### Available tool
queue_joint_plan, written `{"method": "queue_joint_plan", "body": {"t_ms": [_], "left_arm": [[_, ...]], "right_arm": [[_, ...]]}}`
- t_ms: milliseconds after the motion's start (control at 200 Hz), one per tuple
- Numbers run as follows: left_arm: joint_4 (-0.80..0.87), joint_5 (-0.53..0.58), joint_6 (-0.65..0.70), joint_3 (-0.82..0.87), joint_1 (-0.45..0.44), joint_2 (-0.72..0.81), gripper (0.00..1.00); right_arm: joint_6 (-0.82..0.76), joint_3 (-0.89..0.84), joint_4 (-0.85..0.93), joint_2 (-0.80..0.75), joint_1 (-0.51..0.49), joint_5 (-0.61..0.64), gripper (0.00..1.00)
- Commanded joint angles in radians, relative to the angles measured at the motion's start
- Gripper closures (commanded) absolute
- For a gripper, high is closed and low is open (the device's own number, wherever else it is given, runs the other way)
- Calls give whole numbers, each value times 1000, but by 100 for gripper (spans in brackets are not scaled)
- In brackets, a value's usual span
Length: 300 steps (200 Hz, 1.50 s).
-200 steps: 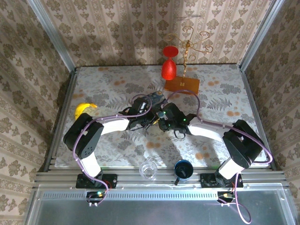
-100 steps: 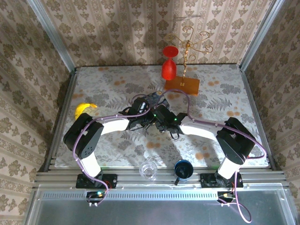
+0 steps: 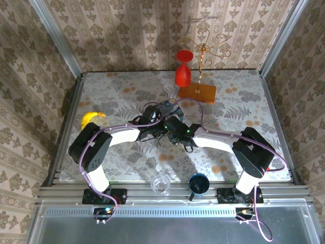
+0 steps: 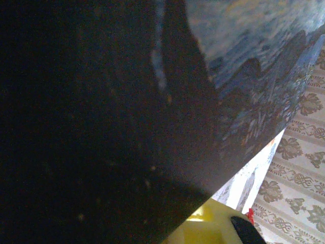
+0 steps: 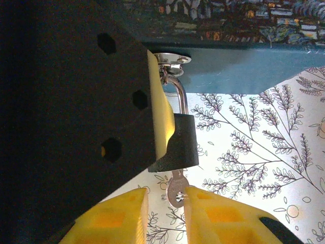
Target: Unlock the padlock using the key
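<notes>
The padlock [image 5: 181, 142], small and dark-bodied, hangs by its silvery shackle [image 5: 181, 96] from a hasp on the blue swirl-painted tin [image 5: 238, 76]. The key [image 5: 175, 189] sticks out of its underside. My left gripper [image 3: 159, 131] is shut on the padlock: one yellow pad [image 5: 159, 117] presses its left side, and the other finger is hidden. My right gripper [image 5: 166, 203] is just below, jaws a little apart around the key's head. The right finger [image 5: 223, 216] touches the key; the left finger [image 5: 114, 218] stands clear of it. From above, both grippers meet beside the tin [image 3: 169, 105].
A banana [image 3: 91, 118] lies at the table's left. A red goblet [image 3: 183, 71] and a gold wire stand on an orange base [image 3: 197, 91] are at the back. A clear glass [image 3: 161, 184] and a blue cup [image 3: 198, 183] sit at the near edge.
The right arm has turned its gripper in place beside the left gripper at the padlock. The left arm has stayed put.
</notes>
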<state>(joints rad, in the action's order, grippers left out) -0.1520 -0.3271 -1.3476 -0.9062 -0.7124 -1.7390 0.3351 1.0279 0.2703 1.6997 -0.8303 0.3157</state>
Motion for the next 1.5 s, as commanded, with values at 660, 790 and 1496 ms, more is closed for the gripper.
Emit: {"method": "queue_joint_plan", "body": {"t_ms": [660, 790, 1496], "left_arm": [[20, -33, -24, -22, 4, 7, 100], [19, -33, -26, -23, 4, 5, 100], [23, -49, -29, -36, 4, 8, 100]], "right_arm": [[20, -40, -56, 47, -6, 31, 72], [22, -85, -100, 11, -7, 18, 72], [-18, -137, -214, -11, -7, 70, 73]]}}
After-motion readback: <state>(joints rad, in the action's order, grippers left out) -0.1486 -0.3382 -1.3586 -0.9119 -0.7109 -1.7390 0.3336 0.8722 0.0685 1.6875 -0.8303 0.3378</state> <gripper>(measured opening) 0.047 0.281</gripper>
